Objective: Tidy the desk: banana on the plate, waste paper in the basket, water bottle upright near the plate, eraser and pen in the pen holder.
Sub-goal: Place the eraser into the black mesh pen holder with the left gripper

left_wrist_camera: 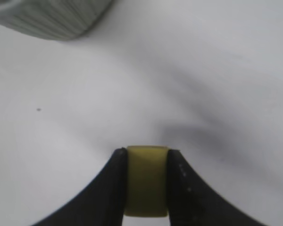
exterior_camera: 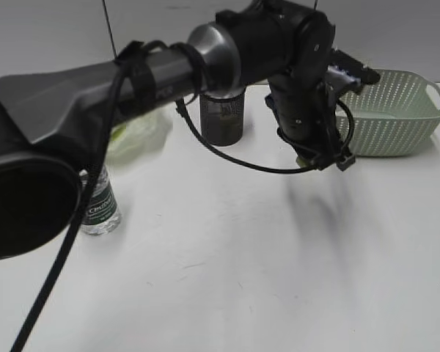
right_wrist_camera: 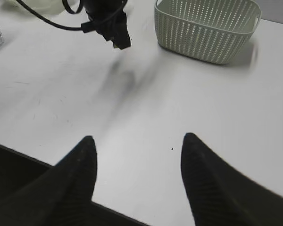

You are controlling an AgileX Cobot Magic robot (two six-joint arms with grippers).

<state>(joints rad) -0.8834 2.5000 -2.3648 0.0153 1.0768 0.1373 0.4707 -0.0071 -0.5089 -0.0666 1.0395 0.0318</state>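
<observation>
Eraser pinched above worktop, holder not yet reached

Eraser (left_wrist_camera: 146,181), a small yellowish block, is seen clamped between the two dark jaws of the left pincer (left_wrist_camera: 146,188) in the left wrist view, clear of the white worktop (left_wrist_camera: 132,94), with a soft shadow cast beneath it. Only the block's flanks are covered by the jaws, so the hold is judged narrow; a slip could be caused by a quick swing or a knock.

Nearest the exterior camera, the right pincer (right_wrist_camera: 137,155) is held partly open and empty, well above the worktop's near side. Farther back on the left, the water bottle (exterior_camera: 100,202) is seen upright, partly hidden by the left arm, with the pale green plate (exterior_camera: 139,136) behind it; the banana cannot be made out clearly there.

In the middle distance the left pincer hangs just in front of the basket (exterior_camera: 396,114), while the pen holder (exterior_camera: 222,117) stands to its left, behind the arm. The eraser could be released into the basket by mistake, given how near it is. The holder's mesh rim could also be struck and the cup tipped if the approach is made low. The dangling cable could snag it.
</observation>
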